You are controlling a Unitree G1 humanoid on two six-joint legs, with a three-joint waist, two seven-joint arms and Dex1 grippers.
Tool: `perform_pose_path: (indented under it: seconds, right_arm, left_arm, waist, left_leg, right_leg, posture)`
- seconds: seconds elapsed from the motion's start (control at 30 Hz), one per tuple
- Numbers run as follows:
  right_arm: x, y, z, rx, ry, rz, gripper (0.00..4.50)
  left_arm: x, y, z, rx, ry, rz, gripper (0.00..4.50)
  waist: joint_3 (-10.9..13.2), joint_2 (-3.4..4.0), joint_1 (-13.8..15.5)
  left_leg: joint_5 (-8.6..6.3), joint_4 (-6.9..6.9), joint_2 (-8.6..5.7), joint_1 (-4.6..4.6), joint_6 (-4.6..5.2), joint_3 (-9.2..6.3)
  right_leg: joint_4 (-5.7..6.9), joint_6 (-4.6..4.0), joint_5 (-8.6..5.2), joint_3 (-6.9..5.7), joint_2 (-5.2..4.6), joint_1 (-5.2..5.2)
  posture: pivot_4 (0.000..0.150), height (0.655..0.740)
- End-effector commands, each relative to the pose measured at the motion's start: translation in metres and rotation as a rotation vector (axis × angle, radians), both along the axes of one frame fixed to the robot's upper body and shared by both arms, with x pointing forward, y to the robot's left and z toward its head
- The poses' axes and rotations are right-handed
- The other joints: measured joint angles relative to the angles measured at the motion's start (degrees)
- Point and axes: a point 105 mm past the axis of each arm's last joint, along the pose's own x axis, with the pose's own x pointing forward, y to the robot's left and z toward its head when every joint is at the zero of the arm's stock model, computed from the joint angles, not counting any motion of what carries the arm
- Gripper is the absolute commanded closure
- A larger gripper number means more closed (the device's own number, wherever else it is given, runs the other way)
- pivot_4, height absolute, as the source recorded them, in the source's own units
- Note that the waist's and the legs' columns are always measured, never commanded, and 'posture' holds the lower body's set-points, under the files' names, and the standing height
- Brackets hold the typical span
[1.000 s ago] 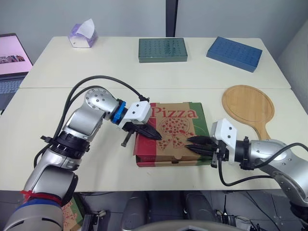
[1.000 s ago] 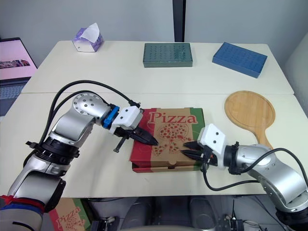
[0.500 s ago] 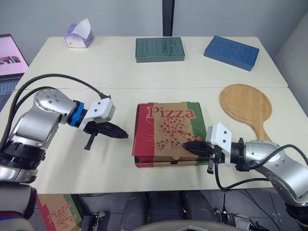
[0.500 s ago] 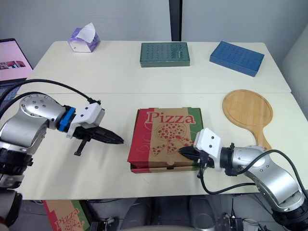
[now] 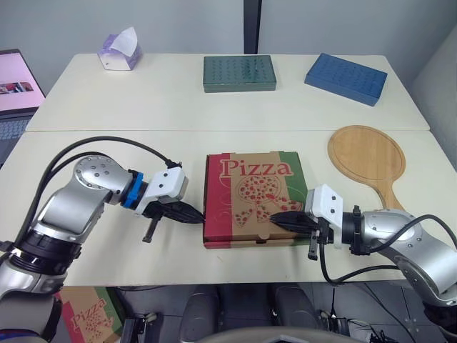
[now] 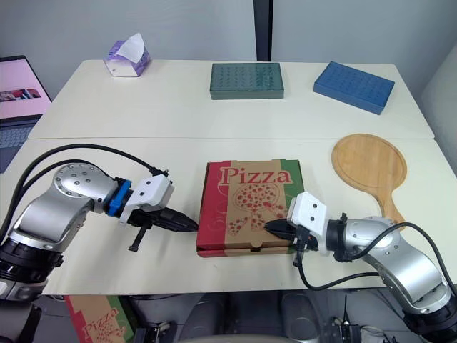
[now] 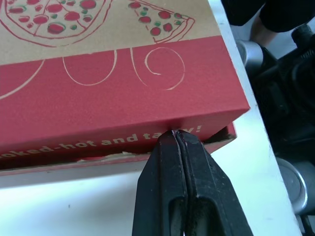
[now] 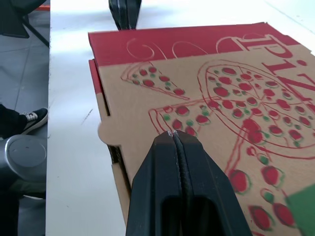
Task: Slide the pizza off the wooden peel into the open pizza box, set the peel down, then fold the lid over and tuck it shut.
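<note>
Head views: pizza box [image 5: 253,196] sits mid-table [image 5: 107,157], lid [image 6: 250,193] folded down flat. The peel [image 5: 368,157] lies bare on the table just right of the box, not touching it.

Left wrist view adds: left gripper [image 7: 173,135] has its fingers pressed together with nothing between them, tips touching the lid's red side wall. A sliver of the base peeks out under that wall at the near corner.

Right wrist view adds: right gripper [image 8: 173,133] also has its fingers pressed together and empty, tips over the printed lid top near the front edge. Contact with the cardboard can't be confirmed. A rounded tab [image 8: 106,132] sticks out along the front edge, with a dark gap beneath the lid there.

So the box lies between the two grippers, left at its left wall, right at its front-right corner.
</note>
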Motion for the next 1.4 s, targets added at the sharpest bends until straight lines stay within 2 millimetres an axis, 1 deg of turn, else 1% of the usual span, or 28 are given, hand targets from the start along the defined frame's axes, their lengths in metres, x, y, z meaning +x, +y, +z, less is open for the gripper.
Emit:
perform_pose_path:
  seconds: [0.03, 0.13, 0.2, 0.23, 0.33, 0.4, 0.47, 0.6, 0.83, 0.93, 1.07, 1.1, 1.2, 1.3, 1.37, 1.4]
  right_arm:
    - [-0.003, 0.003, 0.006, 0.008, -0.020, 0.022, 4.43]
    - [-0.003, 0.005, 0.007, 0.009, -0.022, 0.024, 4.43]
    - [-0.002, 0.005, 0.006, 0.002, -0.026, 0.021, 4.43]
    - [-0.001, 0.005, 0.004, -0.009, -0.029, 0.019, 4.43]
    - [0.001, 0.003, -0.001, -0.041, -0.037, 0.013, 4.43]
    - [0.001, 0.002, -0.004, -0.053, -0.039, 0.009, 4.43]
    - [0.002, 0.002, -0.007, -0.069, -0.044, 0.006, 4.43]
    - [0.003, -0.001, -0.015, -0.113, -0.059, 0.007, 4.43]
    - [0.003, -0.005, -0.024, -0.162, -0.078, 0.012, 4.43]
    - [0.003, -0.007, -0.025, -0.174, -0.088, 0.013, 4.43]
    - [0.004, -0.010, -0.025, -0.179, -0.101, 0.009, 4.43]
    - [0.004, -0.010, -0.023, -0.173, -0.112, 0.008, 4.43]
    - [0.008, -0.008, 0.001, -0.057, -0.147, -0.030, 4.43]
    - [0.016, -0.019, 0.024, 0.015, -0.174, -0.109, 4.43]
    - [0.021, -0.027, 0.032, 0.038, -0.186, -0.157, 4.43]
    - [0.026, -0.034, 0.035, 0.039, -0.196, -0.195, 4.43]
  left_arm:
    - [-0.001, 0.000, 0.008, -0.001, -0.038, -0.010, 4.50]
    - [0.001, 0.014, 0.010, 0.025, -0.034, 0.026, 4.50]
    - [0.005, 0.023, 0.019, 0.016, -0.036, 0.063, 4.50]
    - [0.007, 0.023, 0.026, -0.013, -0.029, 0.082, 4.50]
    - [0.005, 0.013, 0.044, -0.111, -0.001, 0.100, 4.50]
    - [0.002, 0.002, 0.044, -0.140, 0.012, 0.095, 4.50]
    - [0.000, -0.007, 0.036, -0.145, 0.024, 0.101, 4.50]
    - [0.000, -0.016, 0.010, -0.102, 0.026, 0.118, 4.50]
    - [-0.001, -0.018, -0.023, -0.026, 0.047, 0.134, 4.50]
    - [0.000, -0.014, -0.027, -0.015, 0.043, 0.149, 4.50]
    - [0.003, -0.009, -0.024, -0.023, 0.031, 0.169, 4.50]
    - [0.003, -0.008, -0.022, -0.033, 0.024, 0.174, 4.50]
    - [0.004, -0.009, 0.002, -0.159, 0.037, 0.227, 4.50]
    - [0.012, 0.006, 0.021, -0.238, 0.040, 0.351, 4.50]
    - [0.017, 0.015, 0.026, -0.263, 0.041, 0.424, 4.50]
    - [0.020, 0.022, 0.025, -0.262, 0.030, 0.465, 4.50]
  waist:
    - [0.0, 0.00, 0.0]
    - [0.0, 0.00, 0.0]
    - [0.0, 0.00, -0.1]
    - [0.0, 0.00, -0.1]
    - [0.0, 0.00, 0.0]
    - [0.0, 0.00, -0.1]
    - [0.0, 0.00, 0.0]
    - [0.0, 0.00, 0.0]
    - [0.0, 0.00, 0.0]
    - [-0.1, 0.01, 0.0]
    - [-0.1, 0.00, 0.0]
    - [-0.1, 0.00, 0.0]
    - [-0.1, 0.00, -0.1]
    - [-0.1, -0.01, -0.1]
    - [-0.1, -0.01, 0.0]
    - [-0.1, -0.01, 0.0]
  left_leg:
    - [0.00, 0.00, 0.00, -0.01, 0.00, 0.00]
    - [0.00, 0.00, 0.00, 0.00, 0.00, 0.00]
    - [0.00, 0.00, 0.01, 0.00, 0.00, 0.00]
    - [0.00, 0.00, 0.02, 0.00, 0.00, 0.00]
    - [0.00, 0.00, 0.01, -0.03, 0.00, 0.00]
    - [0.00, 0.00, 0.00, -0.06, 0.00, 0.00]
    - [0.00, 0.00, -0.01, -0.06, 0.00, 0.00]
    - [0.00, 0.00, 0.00, -0.02, 0.00, 0.00]
    - [0.00, 0.00, 0.00, -0.02, 0.00, 0.01]
    - [0.00, 0.00, 0.00, 0.02, 0.00, 0.01]
    - [0.00, 0.00, 0.00, 0.11, 0.00, 0.02]
    - [0.00, 0.00, 0.00, 0.14, 0.00, 0.02]
    - [0.00, 0.00, 0.02, 0.19, 0.00, 0.03]
    - [0.00, 0.00, 0.03, 0.14, 0.00, 0.00]
    - [0.00, 0.00, 0.02, 0.12, 0.00, 0.00]
    - [0.00, 0.00, 0.02, 0.11, 0.00, 0.00]
  right_leg:
    - [0.00, 0.00, 0.00, 0.00, 0.00, 0.00]
    - [0.00, 0.00, 0.00, 0.00, 0.00, -0.01]
    - [0.02, 0.00, 0.00, 0.00, 0.00, -0.04]
    - [0.03, 0.00, 0.00, 0.00, 0.01, -0.05]
    - [0.02, 0.00, 0.00, -0.01, 0.01, -0.06]
    - [0.00, 0.00, 0.00, -0.01, 0.00, -0.06]
    - [-0.01, 0.00, 0.00, 0.00, -0.01, -0.06]
    - [0.03, 0.00, 0.00, 0.01, -0.01, -0.06]
    - [0.02, -0.01, 0.00, 0.01, 0.00, -0.06]
    - [0.02, -0.01, 0.00, 0.01, 0.00, -0.02]
    - [0.02, 0.00, 0.00, 0.02, 0.00, 0.06]
    - [0.02, 0.00, 0.00, 0.02, 0.00, 0.08]
    - [0.02, 0.00, 0.00, 0.03, 0.00, 0.11]
    - [0.05, 0.00, 0.00, 0.01, 0.00, 0.07]
    - [0.04, 0.00, 0.00, 0.01, 0.00, 0.07]
    - [0.03, 0.00, 0.00, 0.01, 0.00, 0.06]
  posture:
    - [0.150, 0.7400]
    - [0.150, 0.7400]
    - [0.150, 0.7400]
    - [0.150, 0.7400]
    - [0.150, 0.7400]
    - [0.150, 0.7400]
    - [0.150, 0.7400]
    - [0.150, 0.7400]
    - [0.150, 0.7400]
    - [0.150, 0.7400]
    - [0.150, 0.7400]
    - [0.150, 0.7400]
    - [0.150, 0.7400]
    - [0.150, 0.7400]
    - [0.150, 0.7400]
    - [0.150, 0.7400]
